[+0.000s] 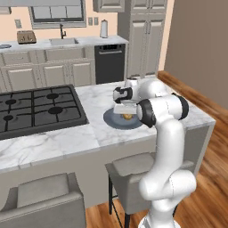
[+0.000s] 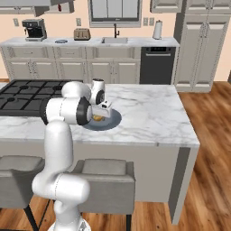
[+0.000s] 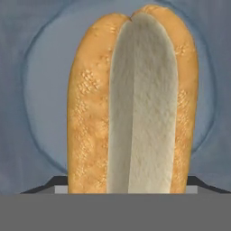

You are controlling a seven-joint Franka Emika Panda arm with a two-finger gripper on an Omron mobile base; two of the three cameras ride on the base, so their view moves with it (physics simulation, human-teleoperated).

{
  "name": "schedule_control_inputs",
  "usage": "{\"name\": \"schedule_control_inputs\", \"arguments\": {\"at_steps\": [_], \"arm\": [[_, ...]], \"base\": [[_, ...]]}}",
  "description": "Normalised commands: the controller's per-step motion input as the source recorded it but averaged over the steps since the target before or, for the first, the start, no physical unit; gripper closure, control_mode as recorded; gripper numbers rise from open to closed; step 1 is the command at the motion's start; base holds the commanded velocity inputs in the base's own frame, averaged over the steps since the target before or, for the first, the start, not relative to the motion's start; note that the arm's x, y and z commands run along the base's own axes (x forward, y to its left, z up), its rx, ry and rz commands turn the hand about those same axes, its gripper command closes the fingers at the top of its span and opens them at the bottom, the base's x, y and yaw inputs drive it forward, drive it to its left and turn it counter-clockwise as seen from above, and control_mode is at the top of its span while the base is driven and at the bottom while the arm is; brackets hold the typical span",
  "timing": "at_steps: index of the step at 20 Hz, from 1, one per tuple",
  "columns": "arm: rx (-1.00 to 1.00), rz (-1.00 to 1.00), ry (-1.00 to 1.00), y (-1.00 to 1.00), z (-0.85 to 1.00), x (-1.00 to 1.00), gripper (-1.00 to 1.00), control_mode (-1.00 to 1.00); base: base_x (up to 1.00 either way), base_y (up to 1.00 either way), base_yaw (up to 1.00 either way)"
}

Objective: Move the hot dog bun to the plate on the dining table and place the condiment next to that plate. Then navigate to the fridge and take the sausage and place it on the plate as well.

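Seen from the left base view, the white arm bends over the marble dining table (image 1: 187, 116), its gripper (image 1: 123, 110) just above the blue-grey plate (image 1: 112, 119), where a bit of the hot dog bun (image 1: 127, 117) peeks out. A black cooktop (image 1: 35, 109) lies to the left.

From the right, the toaster (image 2: 81, 34) and coffee maker (image 2: 34, 29) sit on the back counter.

Up close, the hand view shows the split bun between the fingertips (image 3: 54, 184), which flank its near end; whether they grip it cannot be told. No writing is legible.
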Motion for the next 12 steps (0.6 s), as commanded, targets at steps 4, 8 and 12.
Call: {"name": "schedule_control_inputs", "arguments": {"at_steps": [4, 8, 12], "arm": [[-0.07, 0.0, -0.01, 0.06, -0.28, 0.33, 1.0, -1.0], [-0.05, 0.0, 0.0, 0.03, -0.23, 0.33, 1.0, -1.0], [-0.05, 0.0, -0.01, 0.07, -0.26, 0.29, 1.0, -1.0]], "base": [[0.0, 0.0, 0.0], [0.0, 0.0, 0.0], [0.0, 0.0, 0.0]]}}
